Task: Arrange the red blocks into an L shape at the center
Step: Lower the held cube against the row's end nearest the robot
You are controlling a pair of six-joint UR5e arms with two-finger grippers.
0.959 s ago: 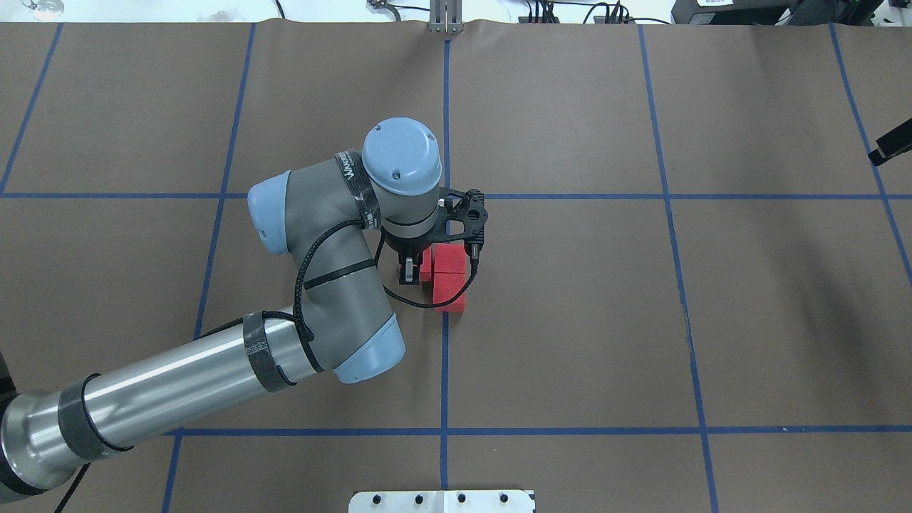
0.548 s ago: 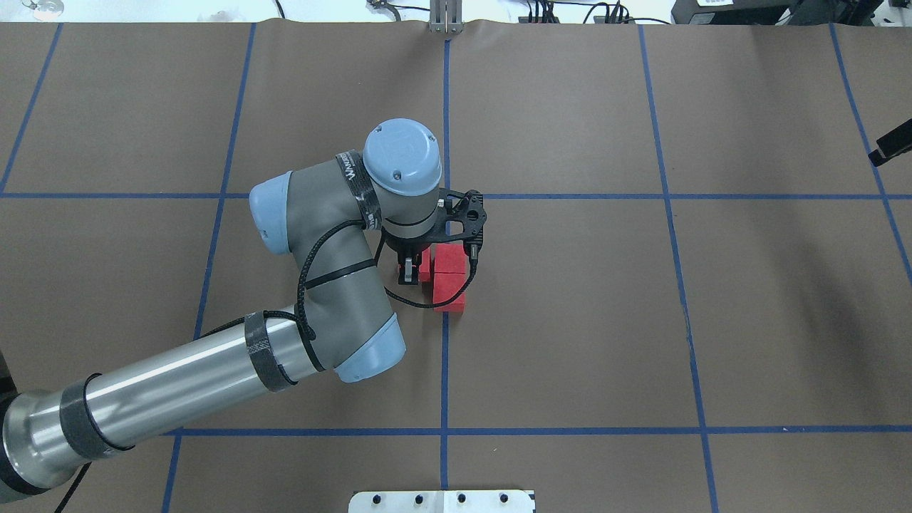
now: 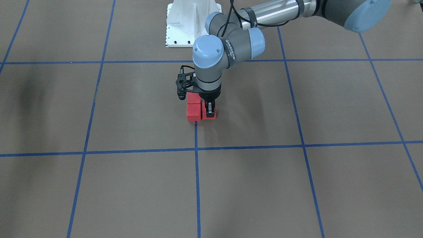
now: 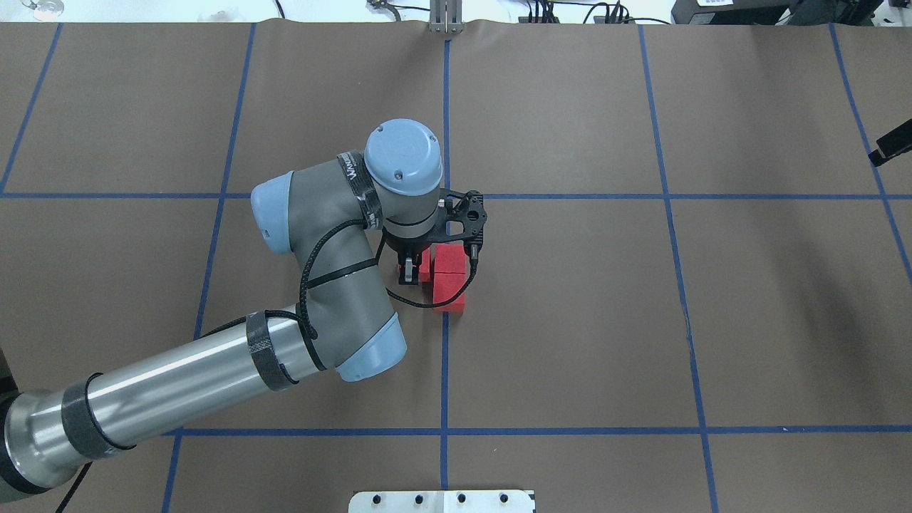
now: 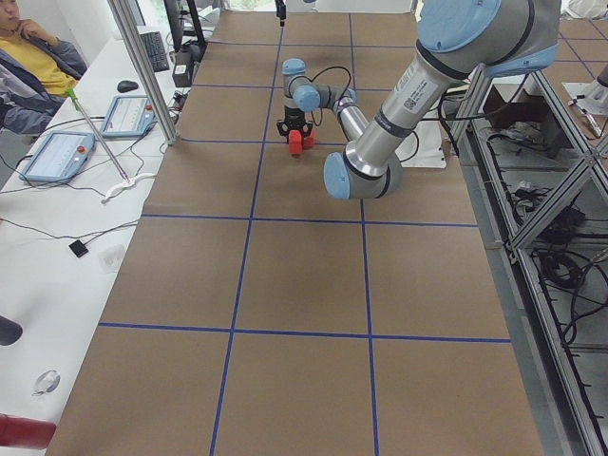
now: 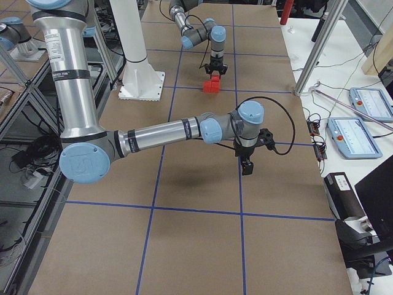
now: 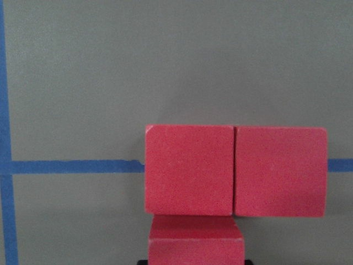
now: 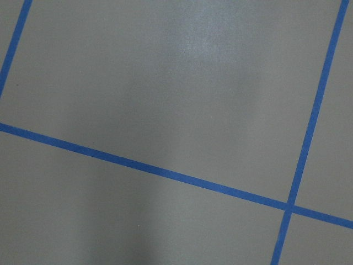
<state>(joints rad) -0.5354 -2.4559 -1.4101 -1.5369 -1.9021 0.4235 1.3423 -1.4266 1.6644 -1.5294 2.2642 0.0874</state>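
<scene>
Three red blocks lie on the brown gridded floor (image 4: 570,299) at the centre. Two red blocks (image 4: 449,276) sit in a touching row on a blue line. They also show in the front view (image 3: 194,111) and in the left wrist view (image 7: 234,170). The third red block (image 4: 425,265) touches the side of one end block, which makes an L; it also shows in the left wrist view (image 7: 196,243). My left gripper (image 4: 415,271) stands upright over this third block with its jaws around it (image 3: 209,111). My right gripper (image 6: 245,165) hangs over bare floor far to the right; I cannot tell whether it is open or shut.
The white robot base (image 3: 193,23) stands behind the blocks in the front view. The left arm's elbow (image 4: 313,235) hangs over the floor left of the blocks. Operators' desks with tablets (image 5: 57,152) line the far side.
The left arm's elbow and wrist have shifted very slightly to the right. The gripper and the three blocks stay where they were.
</scene>
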